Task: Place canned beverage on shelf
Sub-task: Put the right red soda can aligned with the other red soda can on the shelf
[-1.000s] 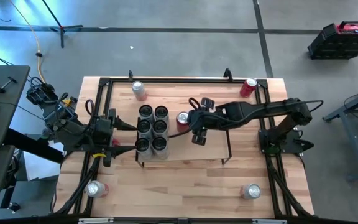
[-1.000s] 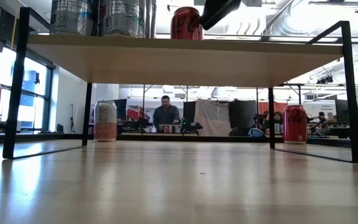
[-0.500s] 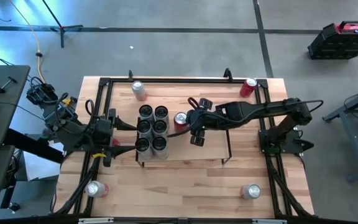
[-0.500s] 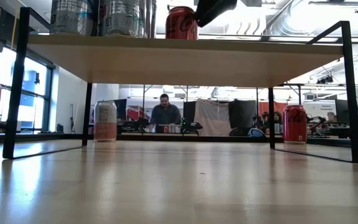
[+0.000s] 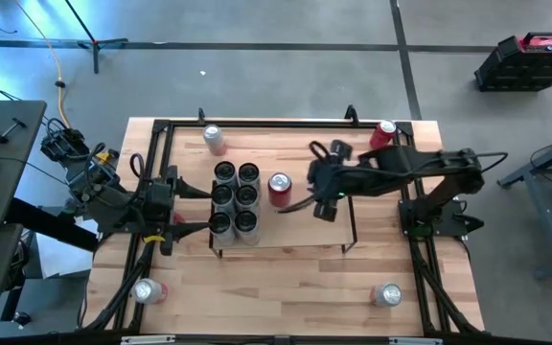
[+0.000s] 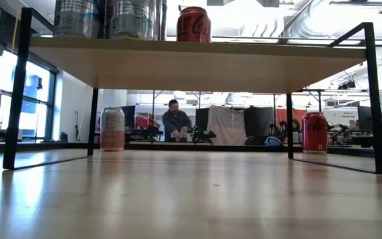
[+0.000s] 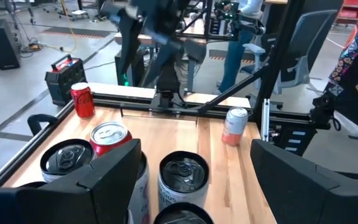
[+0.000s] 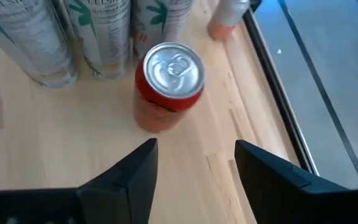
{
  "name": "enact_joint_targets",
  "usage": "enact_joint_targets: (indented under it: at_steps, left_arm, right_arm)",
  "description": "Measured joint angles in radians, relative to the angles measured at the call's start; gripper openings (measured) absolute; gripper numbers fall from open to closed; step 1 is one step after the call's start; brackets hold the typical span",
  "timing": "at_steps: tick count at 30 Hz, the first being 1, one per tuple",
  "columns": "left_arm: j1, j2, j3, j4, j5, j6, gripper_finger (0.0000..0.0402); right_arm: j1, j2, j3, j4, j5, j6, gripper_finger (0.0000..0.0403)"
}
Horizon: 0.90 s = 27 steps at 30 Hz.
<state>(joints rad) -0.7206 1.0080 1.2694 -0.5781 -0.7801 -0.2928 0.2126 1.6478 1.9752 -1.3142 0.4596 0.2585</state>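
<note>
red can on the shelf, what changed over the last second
The right end effector let go of the red cola can and drew back toward the right, open. The can stands alone on the light-wood shelf beside six grey cans. Left end effector unmoved.

I am seeing a red can [image 5: 279, 187] with a silver top, standing on the light-wood shelf [image 5: 300, 225] beside silver-grey cans [image 5: 235, 196].

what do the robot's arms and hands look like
Both arms are dark, near-black jointed links with thin black cables looping along them. The left arm has small yellow markings. The right hand and left hand each have two broad, flat, matte black fingers.
</note>
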Motion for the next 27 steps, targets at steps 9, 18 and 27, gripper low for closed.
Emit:
enact_joint_targets:
  at_steps: [9, 18, 27]
  left_arm:
    - [0.000, 0.000, 0.000, 0.000, 0.017, -0.001, 0.0294]
    - [0.001, -0.003, 0.000, -0.155, 0.039, -0.139, 0.0294]
    - [0.002, -0.087, -0.001, -0.312, 0.010, -0.186, 0.0294]
  right_arm:
    - [0.051, -0.226, -0.114, -0.220, 0.320, 0.458, 0.0273]
    - [0.026, -0.431, -0.428, -0.237, 0.325, 0.793, 0.0287]
    - [-0.276, -0.504, -0.654, -0.148, 0.241, 0.698, 0.0287]
